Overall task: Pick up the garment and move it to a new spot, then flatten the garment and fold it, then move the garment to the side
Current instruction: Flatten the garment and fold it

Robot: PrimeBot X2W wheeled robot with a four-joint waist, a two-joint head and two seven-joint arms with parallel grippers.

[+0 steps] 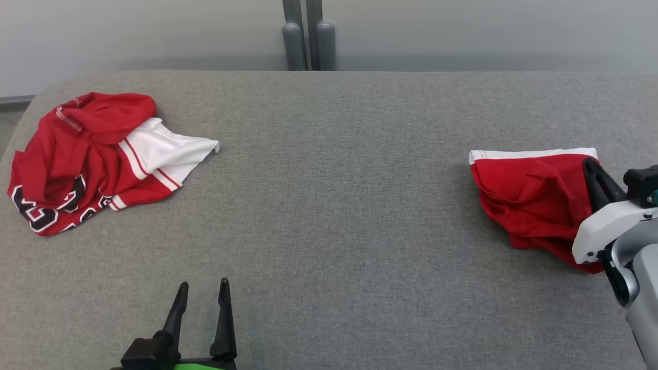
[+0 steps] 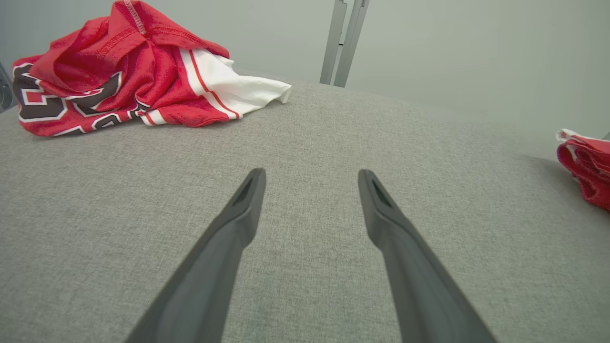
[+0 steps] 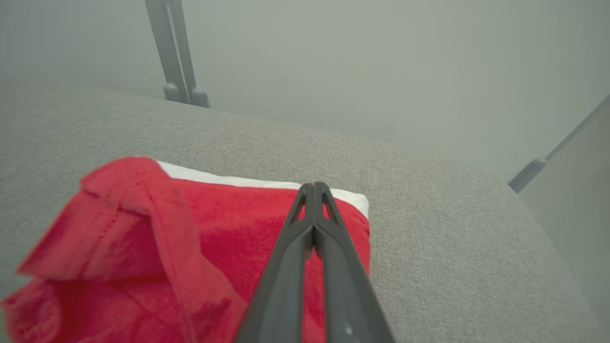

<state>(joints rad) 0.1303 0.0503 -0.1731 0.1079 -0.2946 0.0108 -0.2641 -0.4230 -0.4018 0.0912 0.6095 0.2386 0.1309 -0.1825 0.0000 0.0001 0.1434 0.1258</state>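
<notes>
A crumpled red garment point(image 1: 82, 159) with white panels and dark numbers lies at the far left of the grey padded table point(image 1: 334, 180); the left wrist view shows it as a heap point(image 2: 119, 71). A second red garment point(image 1: 529, 195) with a white band lies at the right, roughly folded, its edge also in the left wrist view point(image 2: 588, 166). My right gripper point(image 1: 590, 164) is shut, lying over this garment's right corner; in its wrist view the gripper point(image 3: 314, 186) has its tips pressed together near the white band of the garment point(image 3: 143, 238), no cloth visibly between them. My left gripper point(image 1: 203, 283) stands open over bare table, as in its own view point(image 2: 310, 178).
Two grey posts point(image 1: 308, 41) rise behind the table's far edge against a pale wall. The table's rounded left corner is just beyond the crumpled garment. A wide stretch of grey surface separates the two garments.
</notes>
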